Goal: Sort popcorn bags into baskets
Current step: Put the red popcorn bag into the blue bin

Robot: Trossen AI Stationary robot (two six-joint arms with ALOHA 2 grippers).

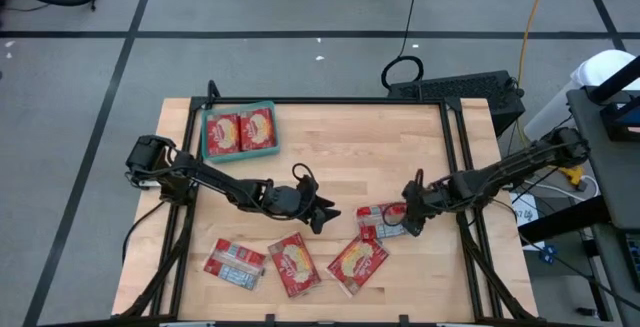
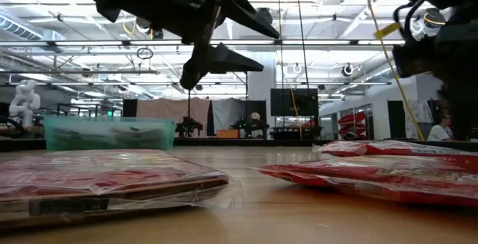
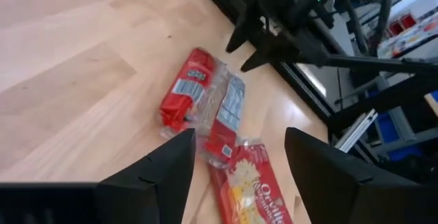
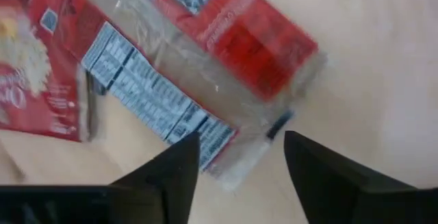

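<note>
Two popcorn bags (image 1: pixel 240 130) lie side by side in the teal basket (image 1: pixel 272 107) at the table's back left. Three more bags lie near the front edge: one label side up (image 1: pixel 235 264) and two picture side up (image 1: pixel 294 264) (image 1: pixel 358 264). Another bag (image 1: pixel 380 220) (image 4: pixel 205 46) lies label side up at centre right. My right gripper (image 1: pixel 410 219) (image 4: pixel 241 136) hovers open at its right end, holding nothing. My left gripper (image 1: pixel 328 212) (image 3: pixel 239 133) hangs open and empty above the table's middle, pointing at that bag (image 3: pixel 198 94).
A black frame rail (image 1: pixel 460 167) runs along the table's right side, close to the right arm. Bare wood lies between the basket and the right arm. Cables, a black box (image 1: pixel 455 89) and floor lie beyond the table's back edge.
</note>
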